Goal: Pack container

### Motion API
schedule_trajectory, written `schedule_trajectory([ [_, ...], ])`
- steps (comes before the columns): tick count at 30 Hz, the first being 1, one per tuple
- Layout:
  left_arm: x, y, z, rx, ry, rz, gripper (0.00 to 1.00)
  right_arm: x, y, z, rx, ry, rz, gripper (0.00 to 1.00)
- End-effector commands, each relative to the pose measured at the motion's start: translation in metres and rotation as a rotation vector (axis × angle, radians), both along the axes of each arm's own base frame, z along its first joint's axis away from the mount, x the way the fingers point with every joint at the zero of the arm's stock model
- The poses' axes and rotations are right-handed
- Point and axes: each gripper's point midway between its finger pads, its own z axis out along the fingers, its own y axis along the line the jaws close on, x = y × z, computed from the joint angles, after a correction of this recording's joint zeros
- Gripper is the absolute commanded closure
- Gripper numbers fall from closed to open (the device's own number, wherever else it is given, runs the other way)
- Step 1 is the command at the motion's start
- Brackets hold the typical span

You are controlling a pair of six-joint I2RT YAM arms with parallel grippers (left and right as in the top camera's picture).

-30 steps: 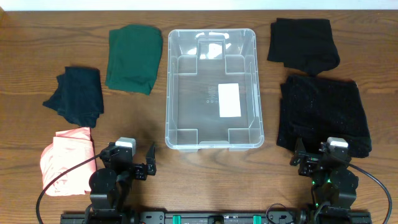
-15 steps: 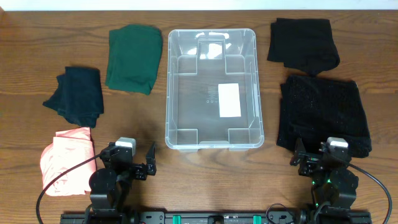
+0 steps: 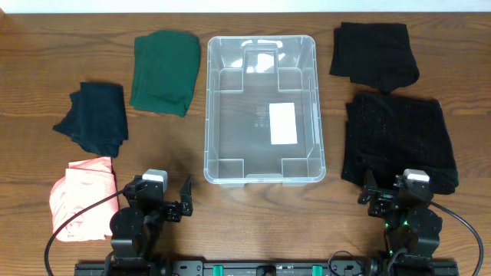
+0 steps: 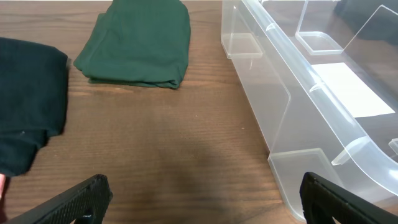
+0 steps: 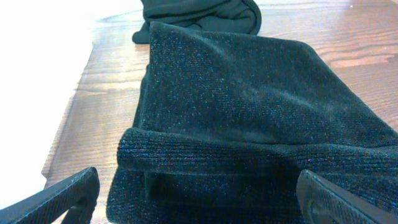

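Observation:
The clear plastic container (image 3: 261,109) stands empty in the middle of the table, a white label (image 3: 283,123) on its base; its left wall shows in the left wrist view (image 4: 292,93). My left gripper (image 3: 163,201) is open and empty at the front left, its fingers wide apart over bare wood (image 4: 199,199). My right gripper (image 3: 393,193) is open and empty at the front right, just before a folded black knit garment (image 3: 399,138), which fills the right wrist view (image 5: 249,106).
A green folded garment (image 3: 165,70) and a dark teal one (image 3: 96,116) lie left of the container. A pink garment (image 3: 82,195) lies at the front left. Another black garment (image 3: 374,50) lies at the back right.

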Motion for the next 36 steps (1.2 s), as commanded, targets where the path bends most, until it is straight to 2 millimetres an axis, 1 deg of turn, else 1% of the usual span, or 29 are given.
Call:
schedule_trajectory([
  [1, 0.0, 0.001, -0.007, 0.007, 0.01, 0.001, 0.02, 0.001, -0.005, 0.003, -0.017, -0.016, -0.023, 0.01],
  [2, 0.0, 0.001, -0.007, 0.007, 0.01, 0.001, 0.02, 0.002, -0.007, 0.008, -0.017, -0.035, -0.038, 0.01],
  [5, 0.0, 0.001, -0.007, 0.007, 0.01, 0.001, 0.02, 0.009, 0.0, 0.023, 0.064, -0.113, -0.021, 0.01],
  [8, 0.0, 0.0, -0.007, 0.007, 0.01, 0.001, 0.02, 0.016, 0.003, 0.05, 0.125, -0.231, -0.018, 0.01],
  [13, 0.0, 0.001, -0.007, 0.007, 0.009, 0.001, 0.02, 0.023, 0.022, 0.096, 0.166, -0.41, 0.103, 0.01],
  [14, 0.0, 0.001, -0.007, 0.007, 0.01, 0.001, 0.02, 0.023, 0.023, 0.103, 0.171, -0.432, 0.108, 0.01],
  [16, 0.0, 0.001, -0.007, 0.007, 0.01, 0.001, 0.02, 0.023, 0.022, 0.123, 0.174, -0.48, 0.107, 0.01],
  [17, 0.0, 0.001, -0.007, 0.007, 0.01, 0.001, 0.02, 0.024, 0.019, 0.135, 0.167, -0.494, 0.089, 0.01],
  [19, 0.0, 0.001, -0.007, 0.007, 0.01, 0.001, 0.02, 0.026, 0.012, 0.152, 0.15, -0.492, 0.054, 0.01],
  [21, 0.0, 0.001, -0.007, 0.007, 0.01, 0.001, 0.02, 0.032, 0.01, 0.172, 0.094, -0.458, 0.052, 0.01],
  [23, 0.0, 0.001, -0.007, 0.007, 0.01, 0.001, 0.02, 0.041, 0.008, 0.187, 0.051, -0.401, 0.054, 0.01],
  [25, 0.0, 0.001, -0.007, 0.007, 0.01, 0.001, 0.02, 0.054, 0.003, 0.198, 0.023, -0.317, 0.041, 0.01],
  [27, 0.0, 0.001, -0.007, 0.007, 0.01, 0.001, 0.02, 0.072, -0.006, 0.208, 0.004, -0.204, 0.007, 0.01],
  [30, 0.0, 0.001, -0.007, 0.007, 0.01, 0.001, 0.02, 0.095, -0.014, 0.216, -0.011, -0.063, -0.017, 0.01],
  [32, 0.0, 0.001, -0.007, 0.007, 0.01, 0.001, 0.02, 0.112, -0.015, 0.221, -0.017, 0.021, -0.003, 0.01],
  [34, 0.0, 0.001, -0.007, 0.007, 0.01, 0.001, 0.02, 0.128, -0.012, 0.223, 0.003, 0.089, 0.022, 0.01],
  [36, 0.0, 0.001, -0.007, 0.007, 0.01, 0.001, 0.02, 0.137, -0.003, 0.219, 0.048, 0.155, 0.065, 0.01],
])
